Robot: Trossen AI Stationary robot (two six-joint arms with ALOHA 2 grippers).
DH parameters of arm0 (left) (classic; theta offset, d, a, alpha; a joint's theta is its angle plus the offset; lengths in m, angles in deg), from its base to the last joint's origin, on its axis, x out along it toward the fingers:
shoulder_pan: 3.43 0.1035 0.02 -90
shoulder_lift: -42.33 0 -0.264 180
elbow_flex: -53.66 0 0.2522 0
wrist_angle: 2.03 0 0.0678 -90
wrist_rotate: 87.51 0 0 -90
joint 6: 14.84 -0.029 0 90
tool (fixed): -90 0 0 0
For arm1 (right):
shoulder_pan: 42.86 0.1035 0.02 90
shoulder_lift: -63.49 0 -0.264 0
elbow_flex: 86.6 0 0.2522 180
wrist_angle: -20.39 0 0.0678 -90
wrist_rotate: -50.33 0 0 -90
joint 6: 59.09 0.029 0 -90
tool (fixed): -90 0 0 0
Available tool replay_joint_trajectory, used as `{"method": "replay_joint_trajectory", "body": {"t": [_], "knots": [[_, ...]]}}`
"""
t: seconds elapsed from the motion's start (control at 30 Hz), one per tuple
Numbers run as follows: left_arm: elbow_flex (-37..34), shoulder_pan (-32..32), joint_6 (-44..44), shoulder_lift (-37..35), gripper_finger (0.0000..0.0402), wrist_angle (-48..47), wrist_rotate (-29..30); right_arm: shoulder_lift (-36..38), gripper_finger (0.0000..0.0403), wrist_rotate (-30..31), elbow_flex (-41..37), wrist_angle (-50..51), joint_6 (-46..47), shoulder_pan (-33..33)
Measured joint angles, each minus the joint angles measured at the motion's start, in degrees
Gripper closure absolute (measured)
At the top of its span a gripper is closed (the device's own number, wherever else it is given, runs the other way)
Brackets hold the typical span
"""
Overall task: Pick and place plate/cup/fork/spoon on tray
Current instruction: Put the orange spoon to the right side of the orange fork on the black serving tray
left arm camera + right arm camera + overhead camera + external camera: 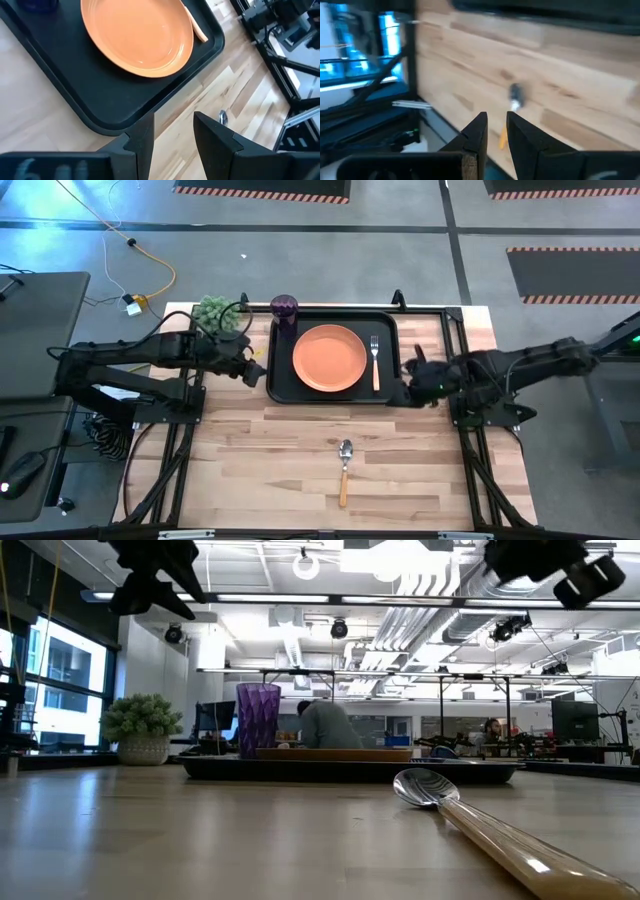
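The spoon lies closest to the low camera, alone on the bare wood of the table, bowl toward the tray and yellowish handle pointing to the near edge; from above it sits well apart from everything else.

The table carries the black tray at its far middle. On the tray the orange plate lies flat in the centre. The fork lies just beside the plate on the right arm's side, tines toward the far rim, handle toward the near rim. The purple cup stands upright at the tray's far corner on the left arm's side; in the low view it rises above the tray's rim. A green plant ball in a small pot stands on the table just beside that corner, outside the tray.

The left end effector hangs beside the tray's left rim, its two fingers parted with a clear gap and nothing between them; its wrist camera looks over the tray corner and plate. The right end effector sits at the tray's near right corner, its fingers a narrow gap apart and holding nothing, with the spoon showing blurred on the wood beyond them.
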Motion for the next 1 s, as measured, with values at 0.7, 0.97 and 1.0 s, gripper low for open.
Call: {"method": "replay_joint_trajectory", "body": {"t": [0.7, 0.97, 1.0], "knots": [[-0.04, 0.04, 0.06, 0.0, 0.0277, 0.02, -0.02, -14.71, 0.0339, 15.28, 4.69, -27.82, -3.0, 17.84], [-0.02, 0.07, 0.1, 0.0, 0.0277, 0.02, -0.09, -21.28, 0.0339, 15.18, 18.65, -11.87, -11.4, 18.6], [-0.04, 0.07, 0.1, 0.0, 0.0277, 0.02, -0.09, -22.5, 0.0339, 15.08, 19.99, -8.38, -10.86, 18.55]]}}
